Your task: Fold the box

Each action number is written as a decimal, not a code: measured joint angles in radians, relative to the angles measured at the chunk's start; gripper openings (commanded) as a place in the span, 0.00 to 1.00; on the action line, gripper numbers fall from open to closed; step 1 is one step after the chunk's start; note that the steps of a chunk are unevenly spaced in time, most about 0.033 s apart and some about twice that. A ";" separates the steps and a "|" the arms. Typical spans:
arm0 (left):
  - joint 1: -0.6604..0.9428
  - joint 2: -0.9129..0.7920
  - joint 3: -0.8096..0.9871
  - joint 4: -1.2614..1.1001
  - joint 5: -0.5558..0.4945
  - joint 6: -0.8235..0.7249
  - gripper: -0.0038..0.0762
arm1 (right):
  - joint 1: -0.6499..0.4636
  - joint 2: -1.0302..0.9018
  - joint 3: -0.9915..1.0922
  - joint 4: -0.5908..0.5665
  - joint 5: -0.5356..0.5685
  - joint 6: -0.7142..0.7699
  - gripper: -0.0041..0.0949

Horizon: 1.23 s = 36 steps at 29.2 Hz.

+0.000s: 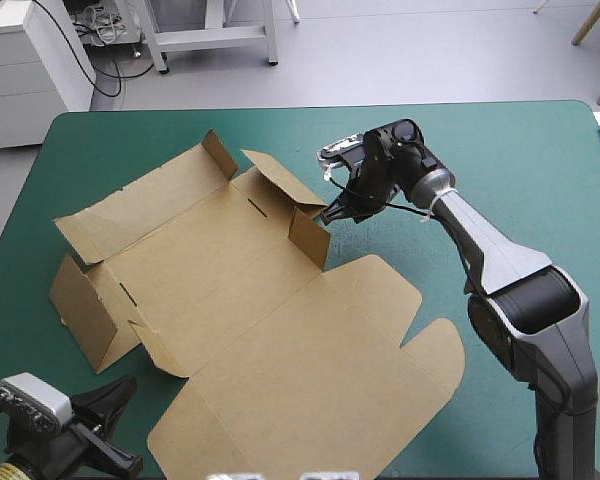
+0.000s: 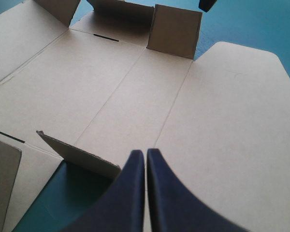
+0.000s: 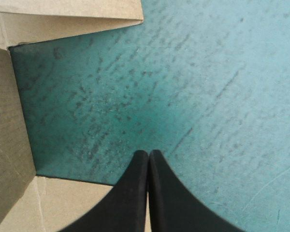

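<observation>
- The box [image 1: 240,300], a cut sheet of brown board, lies opened out across the left and centre of the high view. It rests on the teal-green table cover [image 1: 520,170], and its rounded lid panel reaches toward the lower right of the frame.
- Only the high view shows the whole outline: the main panels lie flat, and several small side flaps are tipped up along the upper and left edges.
- The left wrist view shows what the high view barely does: crease lines and a dark slot in the flat board. It also shows a square flap [image 2: 174,31] standing upright on the far side.
- The right wrist view catches only board edges bordering bare cover.
- The right gripper [image 1: 332,213], two broad black fin-shaped fingers, sits just right of centre in the high view. Its fingers are pressed together into one arch, holding nothing, just beside the square flap.
- The left gripper [image 2: 146,153], at the lower left of the high view, is likewise closed and empty, over bare table cover just left of the box's near edge.
</observation>
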 measured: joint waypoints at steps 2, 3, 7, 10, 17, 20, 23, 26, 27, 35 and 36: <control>0.000 0.000 0.000 0.000 0.000 0.000 0.04 | 0.000 0.000 0.000 -0.002 0.000 0.005 0.02; 0.000 0.000 0.000 0.000 0.000 0.000 0.04 | 0.000 0.000 0.000 -0.002 0.000 0.005 0.02; 0.000 0.000 0.000 0.000 0.000 0.000 0.04 | 0.000 -0.014 -0.006 -0.002 0.001 0.005 0.02; 0.000 0.000 0.000 0.001 0.000 0.000 0.04 | 0.000 -0.043 -0.008 -0.007 0.001 0.005 0.02; 0.000 0.000 0.000 0.002 0.000 0.000 0.04 | 0.000 -0.141 -0.008 -0.026 0.004 0.008 0.02; 0.000 0.000 0.000 0.002 0.000 0.000 0.04 | 0.000 -0.182 -0.008 -0.033 0.006 0.008 0.02; 0.000 0.000 0.000 0.002 0.000 0.000 0.04 | 0.000 -0.222 -0.008 -0.033 0.012 0.008 0.02; 0.000 0.000 0.000 0.002 0.000 0.000 0.04 | 0.000 -0.260 -0.008 -0.033 0.014 0.008 0.02; 0.000 0.000 0.000 0.002 0.000 0.000 0.04 | 0.000 -0.271 -0.008 -0.033 0.016 0.006 0.02; 0.000 0.000 0.000 0.002 0.000 0.000 0.04 | 0.000 -0.298 -0.009 0.033 0.019 -0.068 0.27; 0.000 0.000 0.000 0.002 0.000 0.000 0.04 | 0.000 -0.298 -0.008 0.053 0.020 -0.090 0.34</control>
